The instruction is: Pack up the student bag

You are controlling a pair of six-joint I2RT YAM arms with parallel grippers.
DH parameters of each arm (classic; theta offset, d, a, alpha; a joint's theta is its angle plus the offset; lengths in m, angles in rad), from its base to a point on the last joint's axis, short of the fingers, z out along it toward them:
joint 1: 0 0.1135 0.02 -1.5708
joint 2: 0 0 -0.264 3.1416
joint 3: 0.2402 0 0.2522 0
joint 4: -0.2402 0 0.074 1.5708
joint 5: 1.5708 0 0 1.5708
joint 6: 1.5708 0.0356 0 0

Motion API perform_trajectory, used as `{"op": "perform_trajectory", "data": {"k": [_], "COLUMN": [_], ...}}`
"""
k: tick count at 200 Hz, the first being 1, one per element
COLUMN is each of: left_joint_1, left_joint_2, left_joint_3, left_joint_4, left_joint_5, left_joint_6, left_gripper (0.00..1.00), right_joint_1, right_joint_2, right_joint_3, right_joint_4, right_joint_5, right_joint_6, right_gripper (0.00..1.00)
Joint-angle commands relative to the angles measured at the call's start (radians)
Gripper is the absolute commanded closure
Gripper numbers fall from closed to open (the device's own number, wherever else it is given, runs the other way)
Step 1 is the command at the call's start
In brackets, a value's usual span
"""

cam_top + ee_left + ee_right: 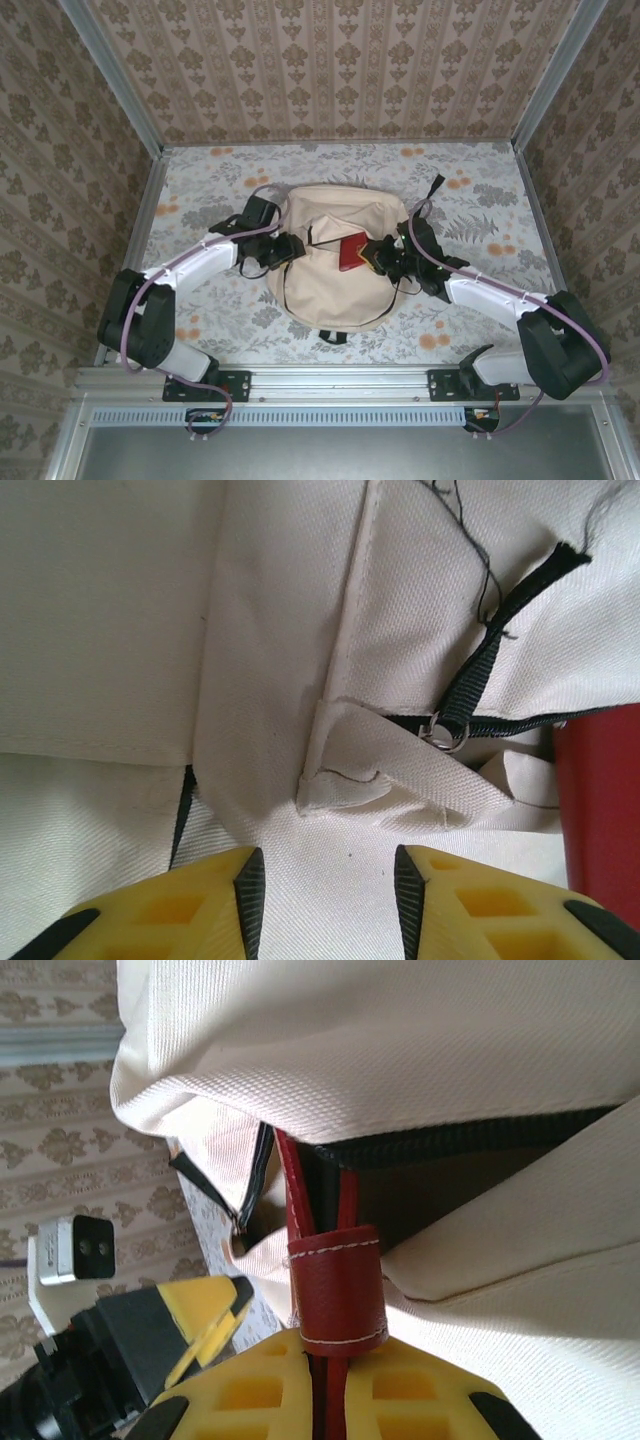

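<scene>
1x student bag (330, 290), 1x red wallet (352, 252)

One student bag (335, 295), one red case (352, 252), two tools (left tool (290, 247), right tool (380, 258))

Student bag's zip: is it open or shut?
Open: the student bag's zip gapes on a dark inside, and the red item held by the right gripper pokes in.
</scene>
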Motion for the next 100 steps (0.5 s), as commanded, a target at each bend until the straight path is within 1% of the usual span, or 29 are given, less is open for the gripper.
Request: {"op": "perform_trajectory", "data": {"k": [1,25,46,71,100], "left_joint_1": [-0.018,-0.047,-0.092,-0.149,-0.187], "left_joint_2": [0.025,0.049,0.066,0.113,0.173], "left_joint_3": [-0.003,0.008,0.024,0.071,0.116], "left_joint_4": [0.017,0.035,0.088,0.096,0.099], "left_joint_5": [0.014,0.027,0.065,0.075,0.080], "left_joint_6": [-0.010,-0.020,-0.034,-0.034,-0.039], "left_gripper": [0.60,0.63,0.64,0.65,0.66], "right_joint_1": [-0.025,-0.057,-0.093,-0.128,-0.143], "right_joint_2": [-0.044,-0.054,-0.047,-0.045,-0.054], "right_joint_3": [0.001,0.049,0.079,0.093,0.084], "right_joint_4": [0.009,-0.089,-0.128,-0.148,-0.153], "right_joint_5": [0.145,0.163,0.156,0.159,0.164], "right_joint_6": [0.017,-0.044,-0.084,-0.110,-0.103], "right_gripper": [0.93,0.93,0.94,0.94,0.93]}}
